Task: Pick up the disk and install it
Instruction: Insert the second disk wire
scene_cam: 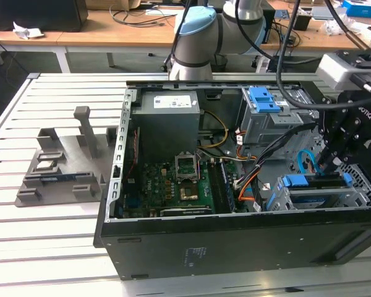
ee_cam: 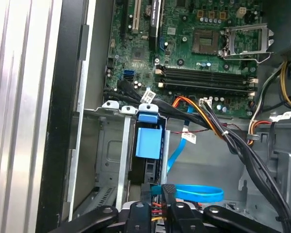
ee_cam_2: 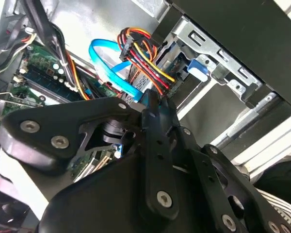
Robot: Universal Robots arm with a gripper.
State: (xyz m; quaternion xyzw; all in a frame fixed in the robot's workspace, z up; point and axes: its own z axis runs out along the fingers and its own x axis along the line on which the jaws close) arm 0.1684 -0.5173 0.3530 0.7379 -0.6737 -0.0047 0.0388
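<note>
Fingers: the fingers of the gripper are drawn together, with nothing seen pinched between them.
Disk: the disk sits in a slot of the drive cage, just ahead of the fingertips; whether they touch its end I cannot tell.
Seating: the blue frame looks nearly home (a judgement only). A push from the fingers that is off the slot's line could cock the disk against the cage rails and jam it.
Cables: the blue data cable loops just beside the fingers, and the red-and-yellow power lead lies close in front of them. Either could be trapped or tugged by a sideways move.
Board: the motherboard lies well beyond the fingers, so an overshoot past the cage risks its sockets.
</note>
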